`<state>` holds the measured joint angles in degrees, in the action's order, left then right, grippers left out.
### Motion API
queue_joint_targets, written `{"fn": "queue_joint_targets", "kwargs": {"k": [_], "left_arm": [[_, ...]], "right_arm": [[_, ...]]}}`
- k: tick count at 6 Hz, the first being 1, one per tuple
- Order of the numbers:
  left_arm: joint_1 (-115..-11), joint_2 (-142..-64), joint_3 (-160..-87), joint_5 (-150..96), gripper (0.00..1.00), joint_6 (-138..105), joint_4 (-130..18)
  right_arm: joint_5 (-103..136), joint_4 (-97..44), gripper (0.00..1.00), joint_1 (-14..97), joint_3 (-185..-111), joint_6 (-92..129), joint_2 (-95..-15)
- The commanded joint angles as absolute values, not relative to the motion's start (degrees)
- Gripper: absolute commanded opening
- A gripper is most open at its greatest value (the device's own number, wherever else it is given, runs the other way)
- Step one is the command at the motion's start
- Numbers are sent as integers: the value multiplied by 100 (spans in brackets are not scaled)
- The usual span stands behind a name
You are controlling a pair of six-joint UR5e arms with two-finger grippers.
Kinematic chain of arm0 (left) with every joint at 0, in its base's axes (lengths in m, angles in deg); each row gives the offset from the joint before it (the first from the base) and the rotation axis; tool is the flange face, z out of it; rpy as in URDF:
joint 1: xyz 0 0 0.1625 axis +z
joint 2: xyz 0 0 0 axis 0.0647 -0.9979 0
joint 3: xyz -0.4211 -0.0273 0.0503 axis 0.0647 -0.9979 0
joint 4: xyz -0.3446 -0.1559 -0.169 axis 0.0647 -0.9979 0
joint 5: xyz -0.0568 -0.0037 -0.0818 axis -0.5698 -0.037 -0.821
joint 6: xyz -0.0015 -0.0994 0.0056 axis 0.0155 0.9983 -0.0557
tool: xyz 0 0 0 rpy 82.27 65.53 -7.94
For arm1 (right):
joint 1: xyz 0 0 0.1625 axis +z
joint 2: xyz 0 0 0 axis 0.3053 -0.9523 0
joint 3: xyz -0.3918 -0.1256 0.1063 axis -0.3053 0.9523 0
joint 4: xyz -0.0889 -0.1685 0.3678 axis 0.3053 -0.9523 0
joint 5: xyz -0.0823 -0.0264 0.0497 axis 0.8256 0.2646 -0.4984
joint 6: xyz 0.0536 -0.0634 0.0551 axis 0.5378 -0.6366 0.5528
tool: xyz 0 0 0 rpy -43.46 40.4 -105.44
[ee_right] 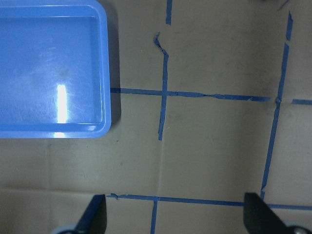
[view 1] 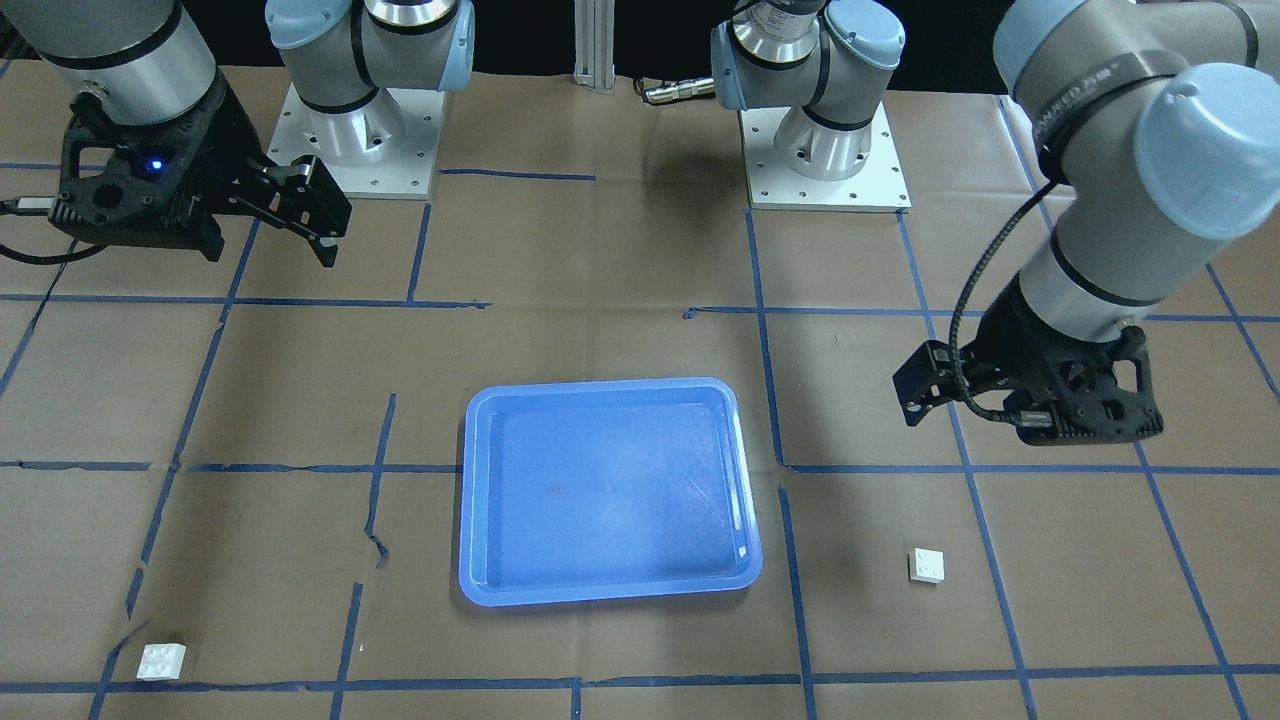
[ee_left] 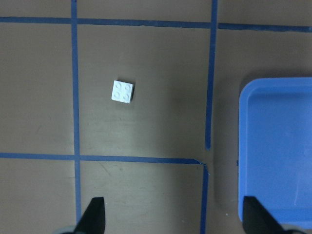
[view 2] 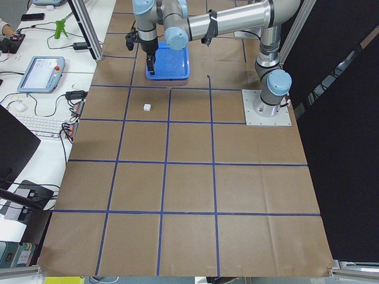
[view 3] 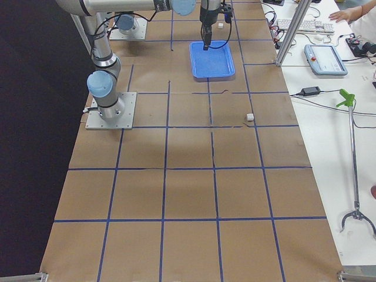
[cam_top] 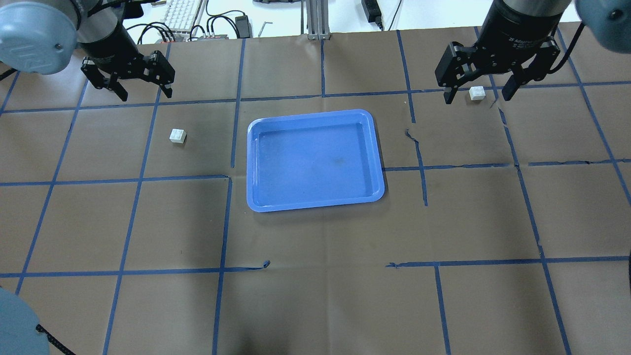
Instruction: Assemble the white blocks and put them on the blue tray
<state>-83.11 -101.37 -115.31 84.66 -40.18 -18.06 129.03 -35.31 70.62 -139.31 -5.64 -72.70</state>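
The blue tray (cam_top: 315, 199) lies empty mid-table. One white block (cam_top: 177, 135) lies on the paper to its left, studs up, and also shows in the left wrist view (ee_left: 122, 91). My left gripper (cam_top: 145, 93) hangs open and empty above the table, apart from that block. The other white block (cam_top: 476, 92) (view 1: 161, 661) lies on the paper right of the tray. My right gripper (view 1: 335, 240) is open and empty, held high. Its wrist view shows the tray's corner (ee_right: 105, 73) but no block.
Brown paper with a blue tape grid (cam_top: 222, 222) covers the table. Both arm bases (view 1: 825, 150) stand at the robot's side. A keyboard and cables (cam_top: 182, 15) lie beyond the table's far edge.
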Motion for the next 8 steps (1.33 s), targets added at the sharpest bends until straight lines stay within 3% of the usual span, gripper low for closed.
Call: {"fn": "queue_joint_targets", "kwargs": {"k": [1, 3, 6, 8], "left_arm": [[-8202, -10726, -11520, 8449, 98, -4254, -1114], [-8211, -11079, -11738, 8457, 98, -4577, -692], [-8202, -11473, -12898, 8475, 97, -5393, 1171], [-8194, -11616, -12883, 8466, 93, -5423, 1315]], "right_arm": [[12917, -3776, 100, 7038, -13992, -2204, -7244], [12882, -3839, 100, 6829, -13949, -4181, -6989], [12864, -4556, 100, 6056, -13687, -8019, -6358], [12777, -4560, 100, 5765, -12680, -9511, -5455]]}}
